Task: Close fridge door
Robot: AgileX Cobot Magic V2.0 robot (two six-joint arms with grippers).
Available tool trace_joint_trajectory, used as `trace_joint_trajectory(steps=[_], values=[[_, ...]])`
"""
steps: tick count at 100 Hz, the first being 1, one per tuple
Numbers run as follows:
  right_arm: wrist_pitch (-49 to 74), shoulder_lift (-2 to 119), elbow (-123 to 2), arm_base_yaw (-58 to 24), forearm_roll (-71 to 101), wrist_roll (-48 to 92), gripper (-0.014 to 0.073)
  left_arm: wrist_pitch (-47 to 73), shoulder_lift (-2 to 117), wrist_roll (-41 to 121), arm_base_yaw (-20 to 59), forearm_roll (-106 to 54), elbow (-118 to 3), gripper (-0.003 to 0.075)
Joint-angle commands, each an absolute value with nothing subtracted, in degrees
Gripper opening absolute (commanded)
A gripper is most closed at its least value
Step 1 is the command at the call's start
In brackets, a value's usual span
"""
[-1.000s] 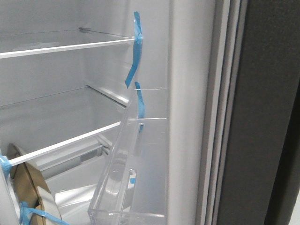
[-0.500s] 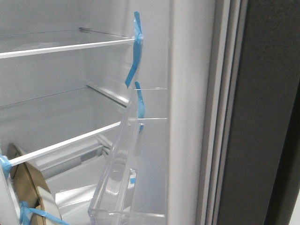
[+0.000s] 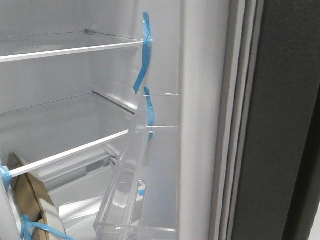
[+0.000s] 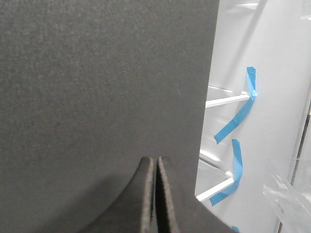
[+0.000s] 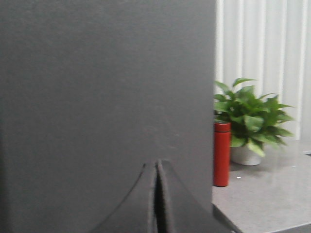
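Matte dark grey and running top to bottom, the fridge door (image 3: pixel 285 125) is standing open along the right of the front view, its white gasket (image 3: pixel 235 120) and white inner lining (image 3: pixel 200 110) facing the cavity, its long axis vertical. One clear door bin (image 3: pixel 135 200) is hanging off the lining, with blue tape (image 3: pixel 148 107) on the shelf ends behind it.

Both grippers are showing their fingers pressed together with nothing between them. The left gripper (image 4: pixel 156 194) is pointing at a dark grey panel (image 4: pixel 97 87) that is filling most of its camera, with the fridge interior opening out past the panel's free edge to one side of the fingertips. The right gripper (image 5: pixel 156 199) is likewise facing a dark grey surface (image 5: pixel 107 82) straight ahead of its tips; whether either pair is actually touching its panel I cannot tell, nor which of the two panels is the door with the bin. By my reading the right arm is the nearer one to the door, since that door is sitting on the right side, and the closing push would have to be going across the door's face towards the cavity.

Counting outward: two glass shelves (image 3: pixel 70 50) are in the front view, one brown cardboard piece bound with blue tape low down, and beyond the right gripper one red bottle (image 5: pixel 222 154) and one potted plant (image 5: pixel 250 121) on a grey countertop (image 5: pixel 272 194).
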State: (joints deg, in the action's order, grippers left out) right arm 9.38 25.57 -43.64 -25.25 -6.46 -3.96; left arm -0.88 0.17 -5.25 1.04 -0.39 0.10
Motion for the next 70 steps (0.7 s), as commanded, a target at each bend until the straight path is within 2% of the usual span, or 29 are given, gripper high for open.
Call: trace_joint_trajectory(steps=[1,38,70], values=[[5.6,28.3,-47.4,-27.1,-6.2,-4.1,-0.0076,-5.3,1.3,-5.5,1.2,-0.5,1.7,-0.0021],[15.4,36.4,-58.6,-34.9,-5.9,-4.1,-0.0076,-5.3,1.3,-5.5,1.2,-0.5,1.7,-0.0021],[15.6,42.4,-63.2,-39.0,-5.9,-4.1,-0.0076,-5.3,1.3,-5.5,1.2,-0.5,1.7,-0.0021]])
